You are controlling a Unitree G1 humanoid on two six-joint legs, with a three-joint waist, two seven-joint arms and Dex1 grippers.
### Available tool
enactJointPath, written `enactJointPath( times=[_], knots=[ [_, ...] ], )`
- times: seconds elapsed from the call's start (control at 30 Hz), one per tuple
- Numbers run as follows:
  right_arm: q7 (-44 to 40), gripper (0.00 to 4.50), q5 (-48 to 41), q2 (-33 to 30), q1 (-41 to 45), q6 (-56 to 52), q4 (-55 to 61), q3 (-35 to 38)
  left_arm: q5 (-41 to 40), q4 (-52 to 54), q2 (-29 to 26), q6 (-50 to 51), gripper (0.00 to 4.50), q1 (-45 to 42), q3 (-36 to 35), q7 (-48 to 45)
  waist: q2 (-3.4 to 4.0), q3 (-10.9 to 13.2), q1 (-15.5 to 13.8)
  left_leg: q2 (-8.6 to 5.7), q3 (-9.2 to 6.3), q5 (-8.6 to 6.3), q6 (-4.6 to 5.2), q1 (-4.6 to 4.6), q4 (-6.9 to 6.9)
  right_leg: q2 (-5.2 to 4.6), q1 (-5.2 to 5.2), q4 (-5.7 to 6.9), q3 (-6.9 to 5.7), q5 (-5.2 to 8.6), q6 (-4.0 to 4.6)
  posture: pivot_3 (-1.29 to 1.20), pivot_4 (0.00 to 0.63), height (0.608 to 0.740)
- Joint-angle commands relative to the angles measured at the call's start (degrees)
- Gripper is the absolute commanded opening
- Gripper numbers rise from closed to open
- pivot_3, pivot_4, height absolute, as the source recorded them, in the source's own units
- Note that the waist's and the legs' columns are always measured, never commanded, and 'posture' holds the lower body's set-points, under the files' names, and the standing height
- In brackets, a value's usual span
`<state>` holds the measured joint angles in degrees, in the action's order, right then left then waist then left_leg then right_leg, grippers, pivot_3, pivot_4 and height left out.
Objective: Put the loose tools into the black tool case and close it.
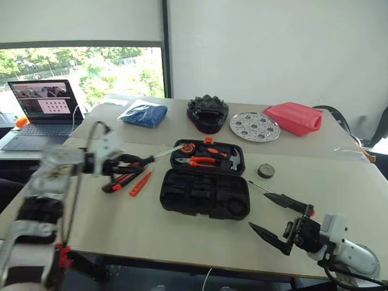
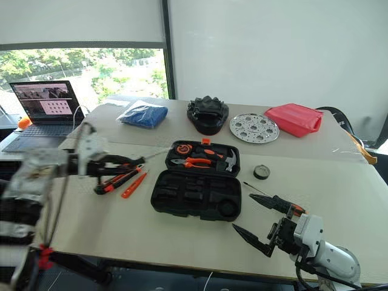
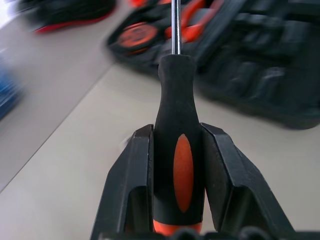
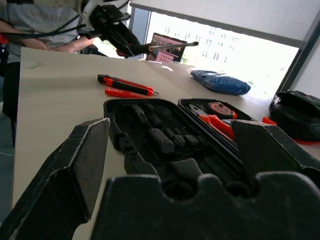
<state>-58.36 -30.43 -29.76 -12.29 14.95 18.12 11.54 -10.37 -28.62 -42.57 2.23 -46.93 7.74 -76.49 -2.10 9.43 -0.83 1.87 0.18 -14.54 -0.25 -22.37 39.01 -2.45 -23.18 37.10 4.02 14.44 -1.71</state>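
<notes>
While the beige tabletop (image 1: 182, 236) sits by a window, black tool case (image 1: 205, 193) lies open mid-tabletop, pliers (image 1: 197, 161) and hammer (image 1: 234, 159) in its far half. Left gripper (image 3: 176, 145) clamps a screwdriver (image 3: 176, 145) raised beside the case; right gripper (image 1: 276, 215) spread wide, empty, near front edge.

This looks like an office or lab room used as a robot test area. Two pale tabletops (image 1: 182, 230) are pushed together beneath a plain white wall (image 1: 273, 48). A large window (image 1: 85, 73) with a roller blind half down looks onto green trees. At the far left corner of the back tabletop an open laptop (image 1: 45, 109) runs with a cable attached. An office chair (image 1: 339, 118) stands behind the far right edge.
</notes>
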Motion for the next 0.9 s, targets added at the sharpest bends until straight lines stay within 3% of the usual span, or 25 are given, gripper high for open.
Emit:
enactJointPath(
  times=[0.03, 0.27, 0.4, 0.9],
  knots=[
    [2.01, 4.5, 0.49, 0.61, -1.61, 0.68, 3.73, 0.26, 8.38, -9.25, 5.21, -9.73, 0.86, -9.57, 6.54, -0.97, -0.01, 0.01, 0.75, -0.01, 0.0, -0.01, 0.01, -0.01, -0.01, 0.01, -0.02, -0.01, 0.05, 0.0, -0.01, 0.0, 0.15, 0.74],
    [5.23, 4.5, 1.85, 1.85, -3.31, 0.71, 6.44, -0.46, 17.53, -26.91, 12.87, -17.81, 0.86, -19.15, 12.41, 1.19, 0.01, 0.02, 2.51, -0.04, -0.02, -0.09, 0.14, -0.01, -0.07, 0.02, -0.06, -0.02, 0.12, 0.02, -0.05, 0.0, 0.15, 0.74],
    [7.08, 4.5, 3.1, 2.7, -4.49, 0.87, 7.82, -1.19, 21.63, -33.41, 16.1, -18.51, 0.86, -21.92, 13.9, 5.41, 0.01, 0.03, 1.99, -0.05, -0.05, -0.09, 0.15, -0.06, -0.04, 0.01, -0.07, -0.01, 0.08, 0.05, -0.1, 0.0, 0.15, 0.74],
    [8.83, 4.5, 3.95, 3.06, -6.6, 1.73, 9.07, -1.41, 25.99, -37.42, 20.84, -20.49, 0.86, -22.73, 14.07, 6.31, 0.0, 0.04, 1.31, -0.1, -0.07, -0.08, 0.13, -0.02, 0.02, -0.02, 0.03, 0.01, 0.07, 0.05, -0.18, 0.0, 0.15, 0.74]
  ],
)
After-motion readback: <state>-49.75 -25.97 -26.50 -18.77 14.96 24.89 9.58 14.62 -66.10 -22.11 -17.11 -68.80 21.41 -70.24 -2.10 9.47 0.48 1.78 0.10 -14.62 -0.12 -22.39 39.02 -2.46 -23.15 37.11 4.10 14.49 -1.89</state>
